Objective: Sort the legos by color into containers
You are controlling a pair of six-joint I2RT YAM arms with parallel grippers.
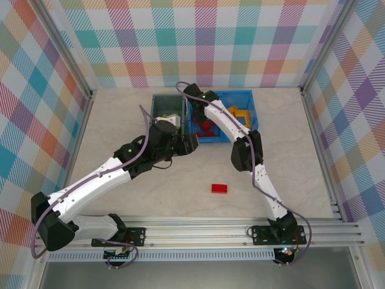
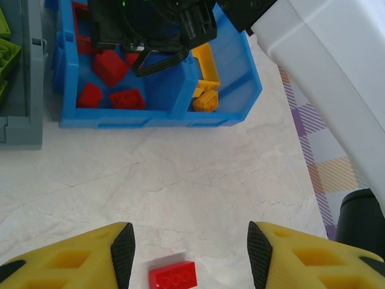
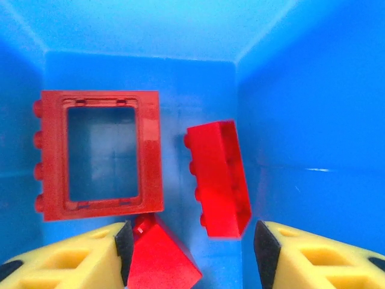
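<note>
Right tool (image 3: 192, 248) spread above red legos (image 3: 219, 177) in blue bin (image 3: 301, 90)

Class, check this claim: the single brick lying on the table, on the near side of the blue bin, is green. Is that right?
Not quite. The brick is red, not green. The top external view shows it lying alone on the table, on the near side of the blue bin.

Glossy red plastic bricks (image 3: 219, 174), smooth shiny blue plastic bin (image 3: 301, 90); matt marbled tabletop (image 2: 210, 174), ribbed metal rail (image 1: 198, 232)
</note>
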